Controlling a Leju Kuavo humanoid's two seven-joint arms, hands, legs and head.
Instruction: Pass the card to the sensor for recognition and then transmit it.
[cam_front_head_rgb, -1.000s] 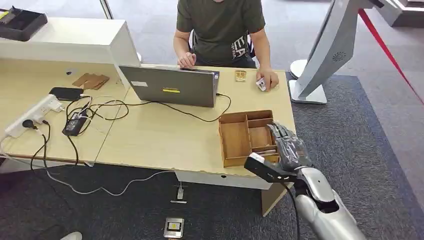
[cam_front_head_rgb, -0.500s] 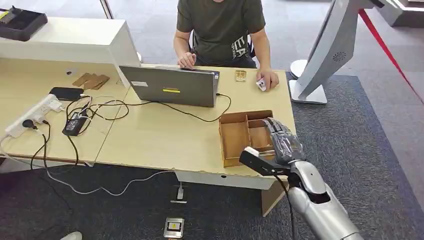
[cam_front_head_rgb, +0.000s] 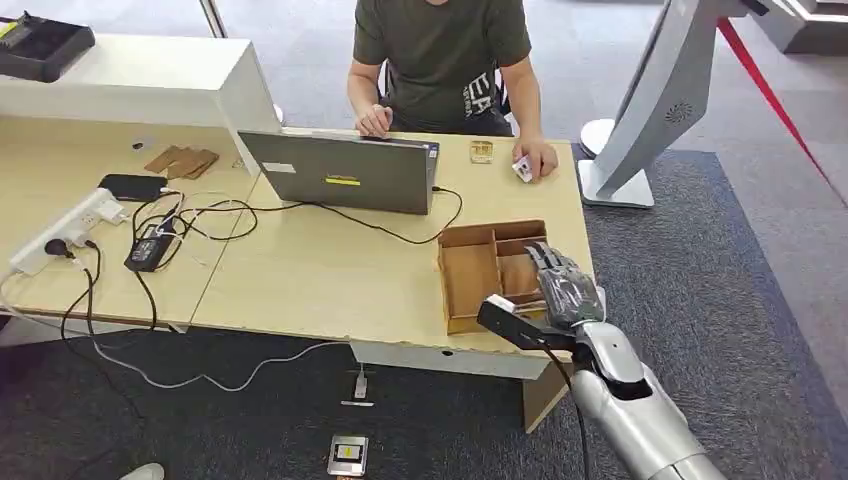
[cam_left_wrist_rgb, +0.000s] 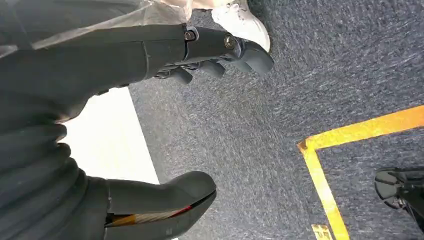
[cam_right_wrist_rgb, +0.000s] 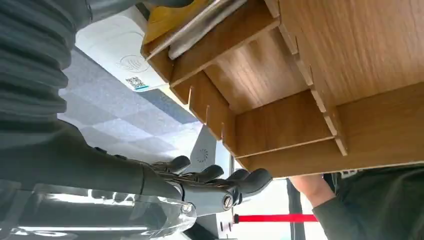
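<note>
Cards (cam_front_head_rgb: 521, 168) lie under the person's hand (cam_front_head_rgb: 537, 158) at the far side of the table (cam_front_head_rgb: 320, 275), well apart from the robot. Nearer, the wooden box (cam_front_head_rgb: 480, 272) with its little compartments sits by the table's right edge. The right hand (cam_front_head_rgb: 568, 290) hangs over the box's right side, fingers (cam_right_wrist_rgb: 220, 180) stretched out with nothing in them. The left hand (cam_left_wrist_rgb: 150, 100) hangs over the dark carpet (cam_left_wrist_rgb: 280, 125), fingers and thumb apart, holding nothing. A grey laptop (cam_front_head_rgb: 340, 172) stands in front of the person.
</note>
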